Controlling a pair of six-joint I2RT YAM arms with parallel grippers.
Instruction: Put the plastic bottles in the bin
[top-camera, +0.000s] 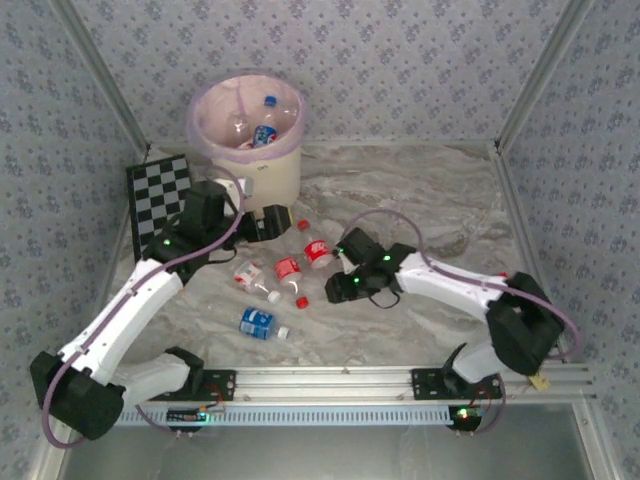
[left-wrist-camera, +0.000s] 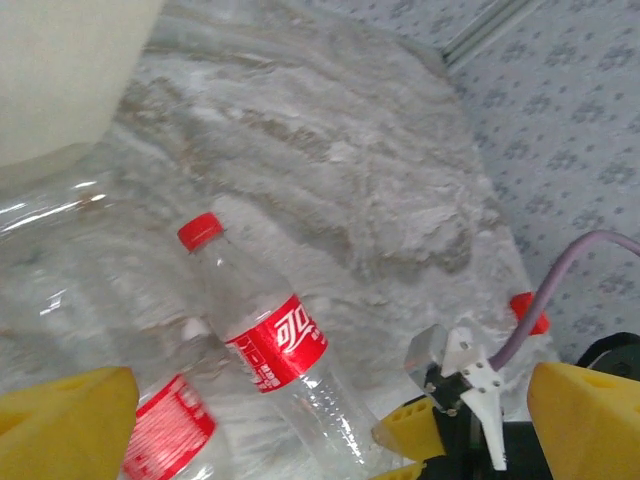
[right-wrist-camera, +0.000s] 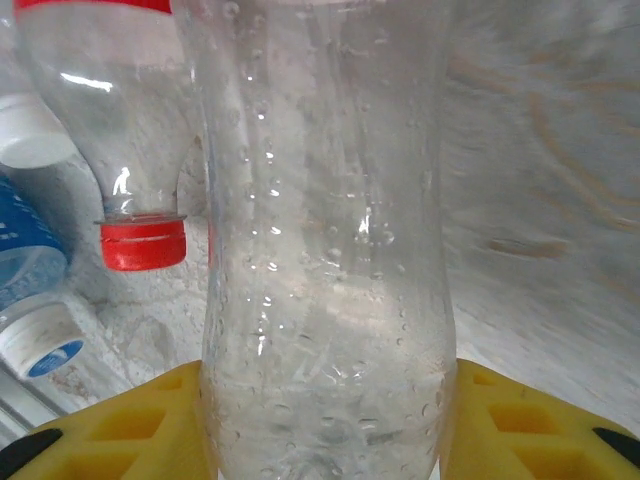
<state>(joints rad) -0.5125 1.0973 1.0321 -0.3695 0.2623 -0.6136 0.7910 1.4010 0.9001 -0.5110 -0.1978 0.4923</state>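
Marble bench (top-camera: 430, 200): right fingers (top-camera: 335, 255) pinched the clear bottle (right-wrist-camera: 320, 250) across its body, long axis running straight out from the wrist. Bin (top-camera: 272, 178) stood far-left of it, nearer the left fingers (top-camera: 280, 222), spread wide, empty.

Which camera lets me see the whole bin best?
The top camera. It looks down on the whole bin, its pink bag and the bottles inside. The left wrist camera catches a blurry cream slice of the bin in its upper left corner.
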